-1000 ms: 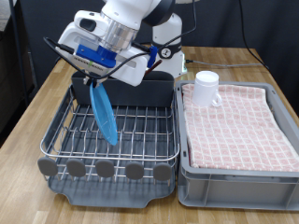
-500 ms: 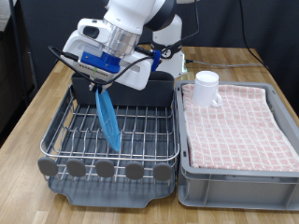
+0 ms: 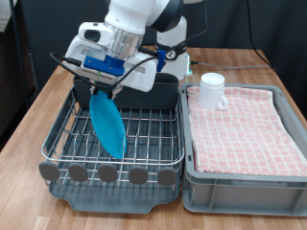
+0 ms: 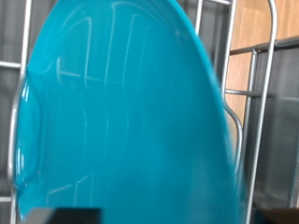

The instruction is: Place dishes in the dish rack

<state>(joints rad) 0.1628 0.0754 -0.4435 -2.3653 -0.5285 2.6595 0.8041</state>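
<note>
Dishes we can count: one light-blue plate [image 3: 108, 129] and one white mug [image 3: 211, 91]; we find no wooden spoon in either view. One dish rack [image 3: 115, 144] sits toward the tabletop's left side in the exterior view, its wire grid on a dark grey tray, with five round grey discs [image 3: 108, 173] lined along the edge nearest the table's front edge and one dark cutlery holder [image 3: 153, 96] at its far side. Beside it, toward the table's right edge, stands one grey bin [image 3: 245, 177] lined with a pink checked cloth [image 3: 245, 125], and the mug stands upside down on that cloth at the bin's far left corner.

We see the plate on edge, tilted, its lower rim down among the rack wires and its upper rim up at the gripper [image 3: 99, 88]. The gripper hangs over the rack's far left part, with the plate's top edge between its fingers, and the claw is part open, letting go of the plate.

Cables and the blue-and-white hand body sit above the fingertips, so we can make out the fingers slightly apart on either side of the plate's top edge. In the wrist view the plate [image 4: 121, 112] fills nearly everything, blurred; only a few rack wires [image 4: 266, 93] and a strip of wooden table [image 4: 250, 47] show past its rim, and the dark fingertips show at the bottom corners.
</note>
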